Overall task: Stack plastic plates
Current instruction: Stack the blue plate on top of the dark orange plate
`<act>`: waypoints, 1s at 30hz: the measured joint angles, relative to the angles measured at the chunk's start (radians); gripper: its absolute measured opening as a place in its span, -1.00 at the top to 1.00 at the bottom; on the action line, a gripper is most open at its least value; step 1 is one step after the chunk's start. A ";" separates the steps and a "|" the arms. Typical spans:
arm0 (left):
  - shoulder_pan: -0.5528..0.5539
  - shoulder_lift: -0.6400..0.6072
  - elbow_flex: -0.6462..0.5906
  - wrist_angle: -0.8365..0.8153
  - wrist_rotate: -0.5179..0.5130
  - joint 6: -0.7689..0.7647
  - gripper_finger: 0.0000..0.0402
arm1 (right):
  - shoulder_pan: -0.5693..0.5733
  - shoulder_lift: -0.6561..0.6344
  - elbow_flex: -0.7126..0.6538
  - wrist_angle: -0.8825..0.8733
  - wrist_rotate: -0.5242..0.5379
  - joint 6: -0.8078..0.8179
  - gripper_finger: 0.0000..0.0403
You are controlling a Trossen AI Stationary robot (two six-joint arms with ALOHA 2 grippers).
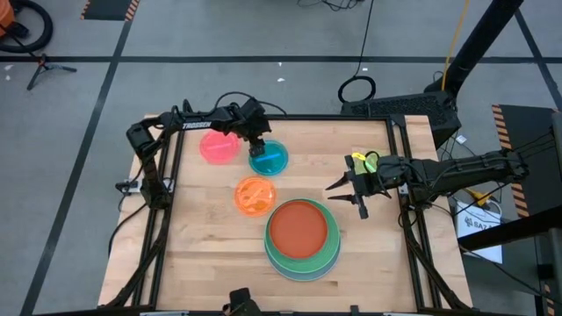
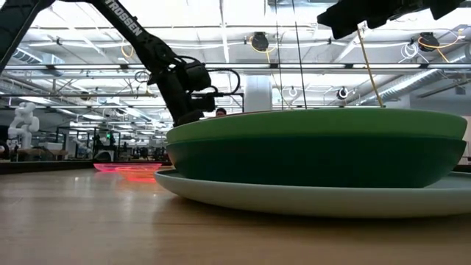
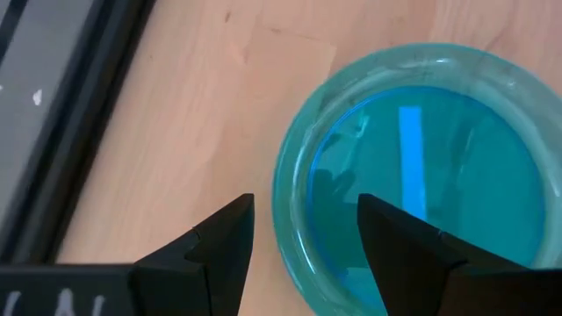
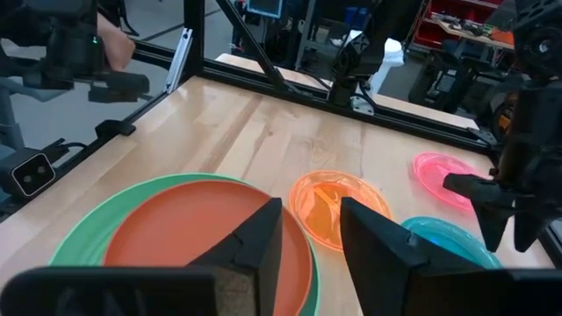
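Seven plates can be counted on the wooden bench (image 1: 211, 246). At the bench's 5 o'clock stands a stack (image 1: 303, 239) of four: a red-orange plate (image 1: 301, 226) on top, a light green (image 1: 272, 248) and a dark green (image 2: 316, 158) beneath, and a pale blue one (image 2: 294, 197) at the bottom. Three small plates lie singly: orange (image 1: 255, 195) near the centre, just beside the stack; cyan (image 1: 269, 158) at 12 o'clock; pink (image 1: 218, 146) at 11 o'clock. The left hand (image 1: 256, 146) reaches in from the bench's 10 o'clock corner and hangs over the cyan plate's rim, fingers (image 3: 219, 250) spread, one on each side of the rim, grasping nothing. The right hand (image 1: 344, 191) comes in from 3 o'clock, pointing toward the orange plate from high above the bench, fingers (image 4: 255, 241) parted and empty. Behind the bench lies a grey floor with dark tape lines, and beyond it a workshop with ceiling lights and racks.
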 joint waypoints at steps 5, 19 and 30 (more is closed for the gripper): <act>-0.002 0.033 0.000 -0.008 0.000 -0.022 -0.04 | 0.000 0.000 0.000 -0.002 0.001 0.000 0.46; -0.002 0.098 0.001 -0.028 -0.008 -0.041 -0.04 | -0.001 0.000 0.001 -0.016 0.028 0.000 0.46; -0.004 0.098 0.001 -0.029 -0.015 -0.083 0.37 | -0.001 0.000 0.001 -0.018 0.028 0.000 0.46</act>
